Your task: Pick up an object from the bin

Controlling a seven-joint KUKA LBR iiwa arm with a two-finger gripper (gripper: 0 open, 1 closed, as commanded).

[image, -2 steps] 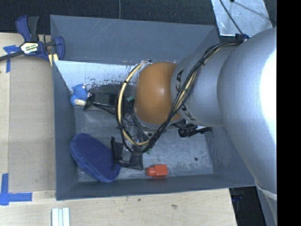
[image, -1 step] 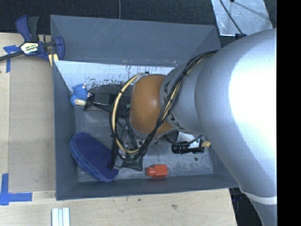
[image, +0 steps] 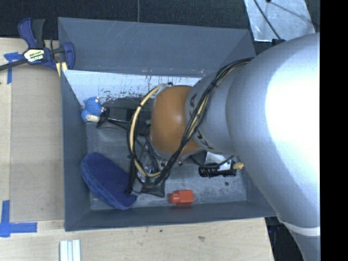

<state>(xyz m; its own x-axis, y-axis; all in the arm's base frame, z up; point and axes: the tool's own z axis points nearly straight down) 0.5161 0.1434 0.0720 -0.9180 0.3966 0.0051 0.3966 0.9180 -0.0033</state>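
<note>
My gripper (image: 149, 182) reaches down near the bin's front, just below the arm's wrist. A dark blue soft pouch (image: 105, 180) lies at the front left, and its right edge touches or nearly touches the gripper. A small orange-red block (image: 181, 198) sits on the floor just right of the gripper, apart from it. Further right lies a black cylinder with a brass-coloured tip (image: 219, 169), with a white piece (image: 215, 157) just behind it.
A small blue and white object (image: 91, 111) rests in the back left corner, beside a black flat thing (image: 123, 115). The arm with its orange cover and cables hides the middle and right of the bin.
</note>
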